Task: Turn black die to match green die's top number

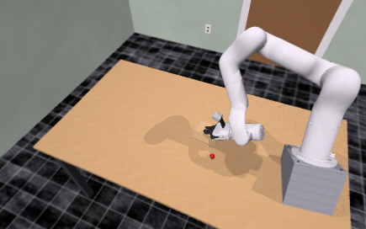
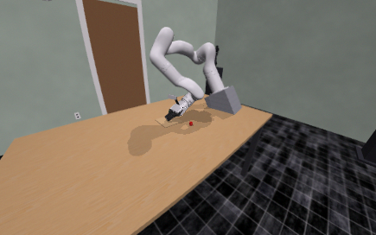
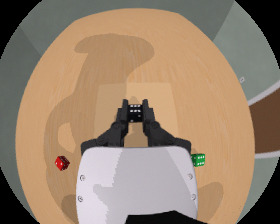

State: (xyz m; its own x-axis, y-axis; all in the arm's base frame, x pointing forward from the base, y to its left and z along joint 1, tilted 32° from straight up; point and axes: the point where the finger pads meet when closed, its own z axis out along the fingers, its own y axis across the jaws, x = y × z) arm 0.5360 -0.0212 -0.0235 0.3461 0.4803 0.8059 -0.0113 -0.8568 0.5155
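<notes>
Tool narrowed, pinching black die by opposite sides, over mat; contact below unclear. Probably light, rigid, smooth: grip centred on flat faces, low force; edge hold could pivot or slip.

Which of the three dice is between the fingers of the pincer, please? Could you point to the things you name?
The black die (image 3: 135, 113); the red die (image 3: 62, 163) and green die (image 3: 199, 160) lie outside the pincer (image 1: 207, 130) (image 2: 168, 117) (image 3: 135, 106).
</notes>
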